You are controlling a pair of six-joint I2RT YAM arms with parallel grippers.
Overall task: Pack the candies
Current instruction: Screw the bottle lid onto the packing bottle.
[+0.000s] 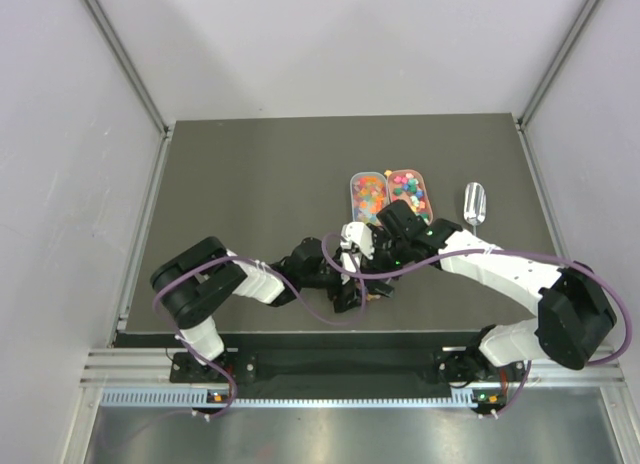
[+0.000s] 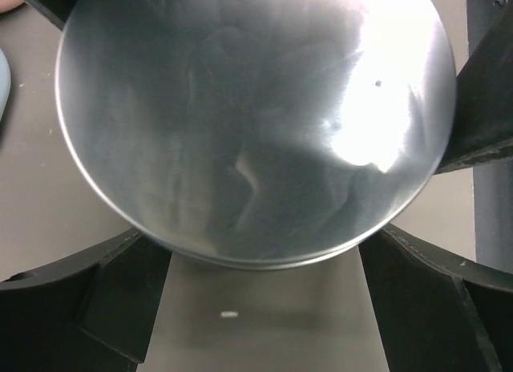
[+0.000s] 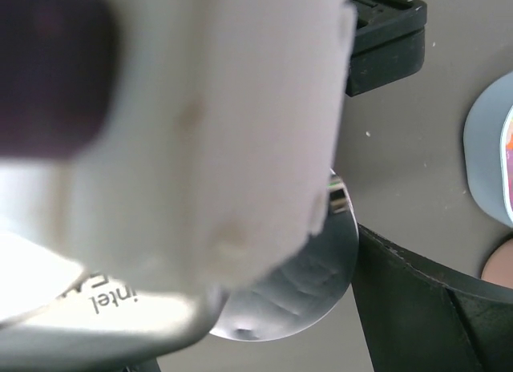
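The candies lie in two clear oval trays, one mostly orange and green [image 1: 368,192], one mixed pink, blue and yellow [image 1: 410,189]. Both grippers meet in front of the trays. My left gripper [image 1: 352,287] is open at a round silvery lid-like disc [image 2: 256,123]; its fingers [image 2: 88,308] show on both sides. My right gripper [image 1: 377,267] sits right above it. In the right wrist view the left arm's white camera housing [image 3: 160,131] hides most of the scene. The disc's edge [image 3: 309,288] and one right finger [image 3: 425,308] show beside it.
A silvery scoop [image 1: 474,202] lies right of the trays. A tray's rim [image 3: 485,163] shows at the right edge of the right wrist view. The dark mat [image 1: 250,184] stretches left and back, walled in by grey panels.
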